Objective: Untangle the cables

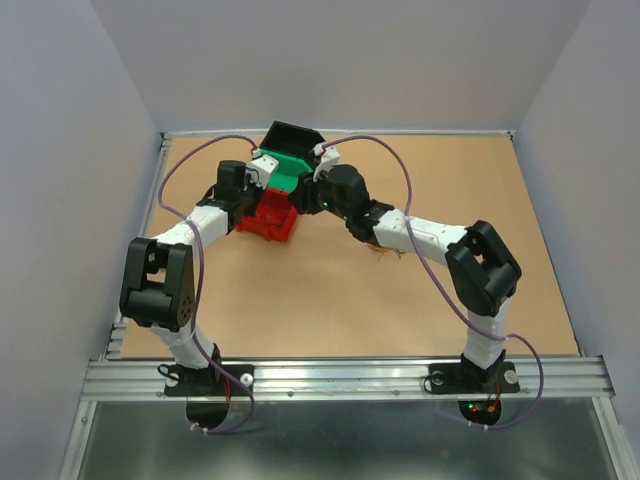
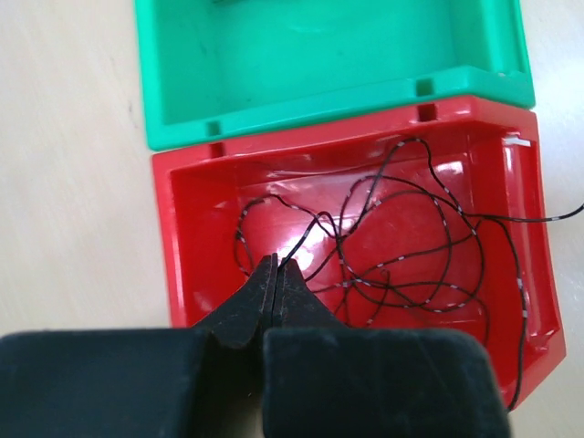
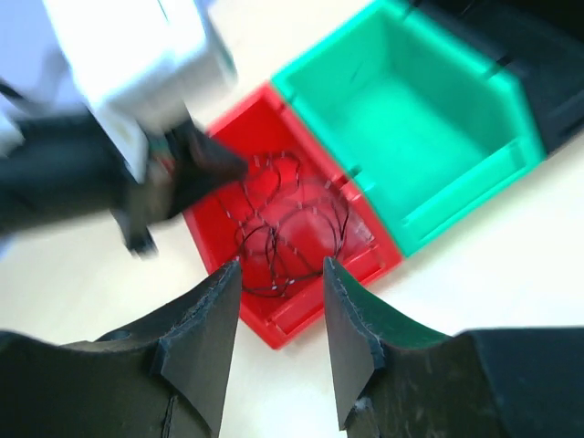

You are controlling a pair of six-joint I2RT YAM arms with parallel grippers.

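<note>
Dark grey cables (image 2: 401, 265) with pale flecks lie in loose loops inside the red bin (image 2: 182, 237); one strand trails over its right rim. My left gripper (image 2: 276, 263) hangs over the bin, shut, with a dark strand running up from its tips. The right wrist view looks down on the same cables (image 3: 292, 228) in the red bin (image 3: 301, 310). My right gripper (image 3: 281, 265) hovers part open by the bin's far right corner with nothing between its fingers. From above, the left gripper is over the red bin (image 1: 268, 222) and the right one at its right edge. Thin reddish strands (image 1: 384, 254) lie on the table under the right forearm.
A green bin (image 2: 301, 55) touches the red bin's far side, also visible as the green bin (image 3: 429, 119) (image 1: 290, 172). Behind it stands a black bin (image 1: 290, 135). The brown tabletop (image 1: 330, 300) is walled by grey panels on three sides.
</note>
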